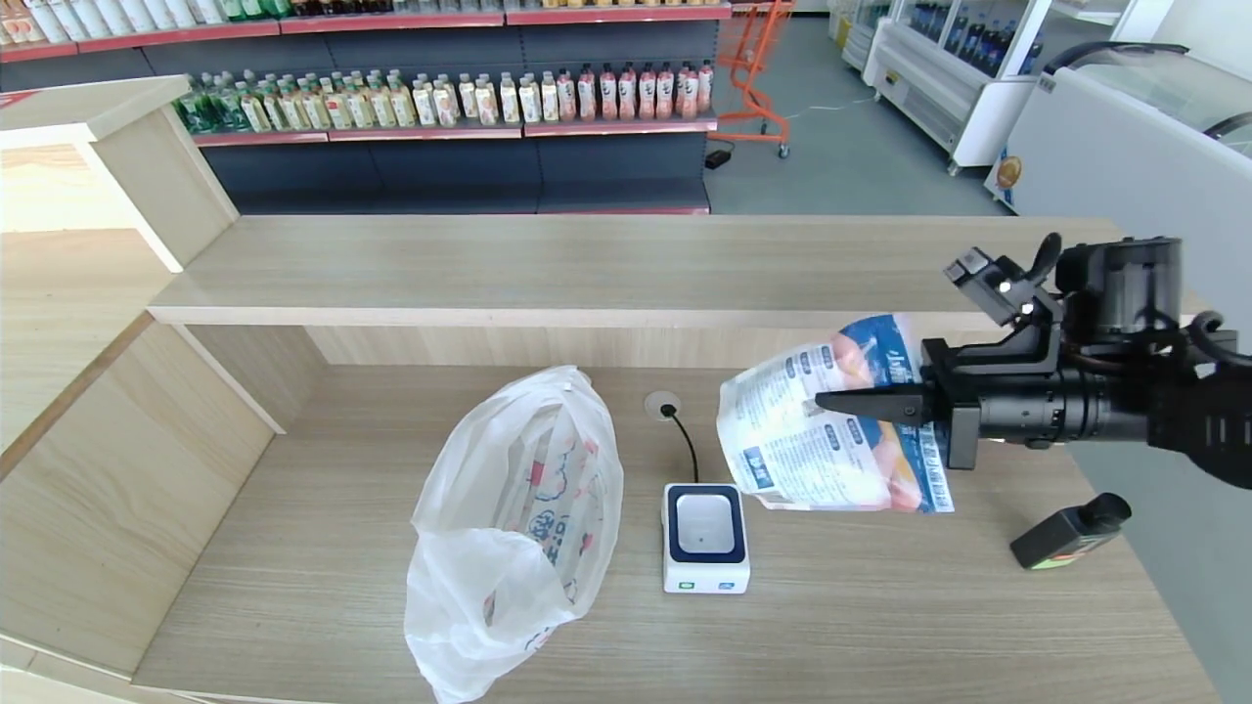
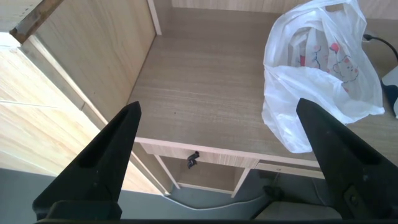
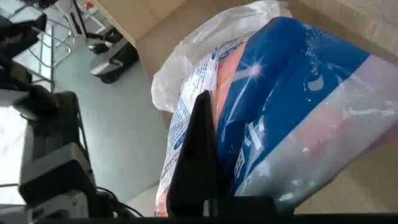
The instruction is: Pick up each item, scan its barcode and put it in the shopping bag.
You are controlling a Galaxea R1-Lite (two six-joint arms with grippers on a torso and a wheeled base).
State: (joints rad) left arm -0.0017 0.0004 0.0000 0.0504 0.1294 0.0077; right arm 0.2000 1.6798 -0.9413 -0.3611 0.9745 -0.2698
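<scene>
Fingers of my right pincer (image 1: pixel 831 403) are clamped on the blue-and-white packet (image 1: pixel 831 469), which hangs tilted in the air, above and just right of the scanner (image 1: pixel 706 536). I see the shopping bag (image 1: pixel 518 528) standing open on the counter (image 1: pixel 880 626) left of the scanner. My left pincer (image 2: pixel 219 106) hangs spread wide near that bag.

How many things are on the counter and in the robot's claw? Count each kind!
plastic bag: 1
scanner: 1
food packet, held in the right claw: 1
dark bottle: 1
Total: 4
</scene>
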